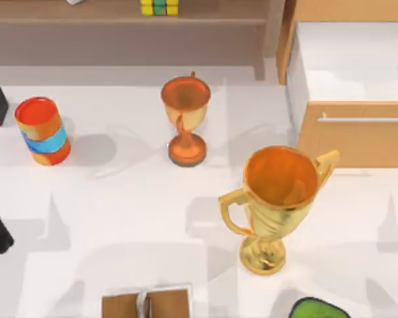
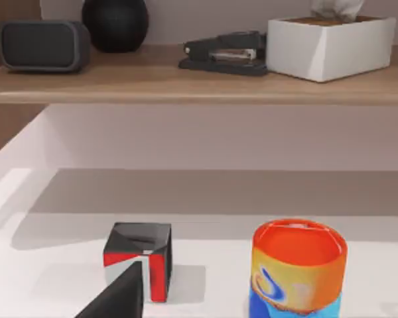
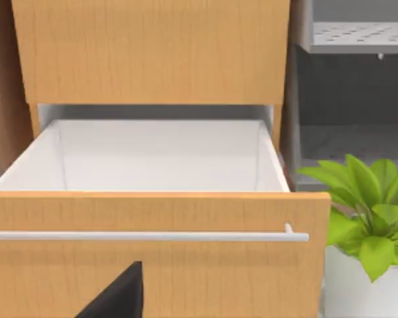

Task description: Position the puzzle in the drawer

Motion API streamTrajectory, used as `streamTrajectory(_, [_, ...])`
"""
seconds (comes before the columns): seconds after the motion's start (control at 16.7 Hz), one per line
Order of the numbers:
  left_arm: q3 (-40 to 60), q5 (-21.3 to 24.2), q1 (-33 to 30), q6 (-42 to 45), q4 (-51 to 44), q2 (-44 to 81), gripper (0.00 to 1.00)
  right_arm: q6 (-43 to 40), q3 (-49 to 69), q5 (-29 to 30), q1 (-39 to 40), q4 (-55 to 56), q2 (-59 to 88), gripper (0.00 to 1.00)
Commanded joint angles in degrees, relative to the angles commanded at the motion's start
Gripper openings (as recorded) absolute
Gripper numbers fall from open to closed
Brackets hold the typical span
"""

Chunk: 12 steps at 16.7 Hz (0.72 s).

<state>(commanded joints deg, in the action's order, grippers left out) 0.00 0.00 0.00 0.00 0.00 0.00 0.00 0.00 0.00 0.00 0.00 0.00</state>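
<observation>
The puzzle was sitting up on the shelf behind the bench, untouched. The drawer was already pulled open and empty, so basically everything was left. Couldn't tell either hand's state.

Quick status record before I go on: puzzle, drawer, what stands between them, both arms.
puzzle: puzzle on the wooden shelf at the table's far edge, not yet picked up
drawer: drawer pulled open at far right, white inside, nothing in it
obstacles: small trophy mid-table, large trophy nearer, striped can at left
left arm: dark shape at the table's left edge
right arm: wrist camera faces the drawer front
</observation>
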Motion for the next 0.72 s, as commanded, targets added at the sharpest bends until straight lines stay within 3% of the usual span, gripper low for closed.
streamTrajectory(0.36, [0.00, 0.00, 0.00, 0.00, 0.00, 0.00, 1.00, -0.40, 5.20, 3.03, 3.34, 1.55, 5.67, 1.00])
streamTrajectory(0.72, [0.00, 0.00, 0.00, 0.00, 0.00, 0.00, 1.00, -1.50, 25.68, 14.26, 15.52, 8.04, 30.71, 1.00])
